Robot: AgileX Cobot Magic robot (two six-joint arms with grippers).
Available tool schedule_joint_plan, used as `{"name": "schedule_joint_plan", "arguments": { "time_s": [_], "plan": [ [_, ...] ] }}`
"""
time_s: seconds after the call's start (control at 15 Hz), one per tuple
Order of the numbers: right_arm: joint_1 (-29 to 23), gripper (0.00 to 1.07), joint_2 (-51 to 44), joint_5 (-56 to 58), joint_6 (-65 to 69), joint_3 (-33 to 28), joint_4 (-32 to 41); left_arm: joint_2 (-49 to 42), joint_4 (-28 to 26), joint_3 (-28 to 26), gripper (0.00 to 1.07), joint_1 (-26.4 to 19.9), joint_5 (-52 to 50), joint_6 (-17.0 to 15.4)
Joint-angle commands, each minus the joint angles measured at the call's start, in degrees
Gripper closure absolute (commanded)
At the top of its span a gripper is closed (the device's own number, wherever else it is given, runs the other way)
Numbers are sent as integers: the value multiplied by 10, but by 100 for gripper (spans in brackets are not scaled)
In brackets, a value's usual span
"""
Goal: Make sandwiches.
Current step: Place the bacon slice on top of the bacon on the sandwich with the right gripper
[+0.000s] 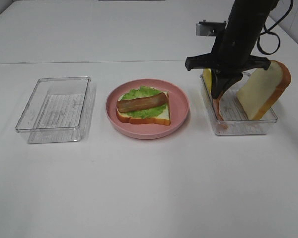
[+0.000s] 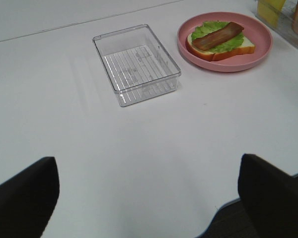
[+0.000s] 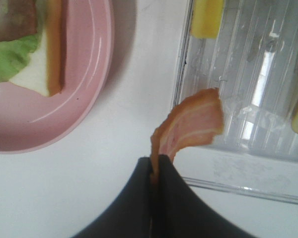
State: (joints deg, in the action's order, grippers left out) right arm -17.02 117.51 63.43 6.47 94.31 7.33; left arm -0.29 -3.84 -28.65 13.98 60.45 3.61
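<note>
Your right claw (image 1: 220,93) is pinched fully shut on one end of a bacon strip (image 1: 218,110). The strip hangs down, its lower end in the right tray (image 1: 243,128) beside the cheese (image 1: 206,77) and a leaning bread slice (image 1: 263,89). The target, the open sandwich (image 1: 143,105) on the pink plate (image 1: 181,99), sits just beside that tray, toward the middle of the surface. The laid bacon (image 1: 141,102) runs side to side, slightly tilted; probably match that axis. The right arm is nearer. Your left claw (image 2: 149,198) gapes wide, holds nothing, well apart, nearer the left tray (image 1: 54,109).
</note>
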Motion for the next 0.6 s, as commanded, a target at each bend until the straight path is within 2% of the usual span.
{"name": "schedule_joint_plan", "arguments": {
  "time_s": [0.07,0.27,0.33,0.4,0.6],
  "plan": [
    [-1,107,-41,19,4,12,7,-13,-2,1,14,1,-5,0],
    [-1,107,-106,19,-31,12,81,-13,-2,1,14,1,-5,0],
    [-1,107,-121,16,-54,12,144,-13,-2,1,14,1,-5,0],
    [-1,107,-123,14,-65,12,163,-13,-2,1,14,1,-5,0],
    [-10,107,-102,-38,-121,12,284,-13,-2,1,14,1,-5,0]
  ]
}}
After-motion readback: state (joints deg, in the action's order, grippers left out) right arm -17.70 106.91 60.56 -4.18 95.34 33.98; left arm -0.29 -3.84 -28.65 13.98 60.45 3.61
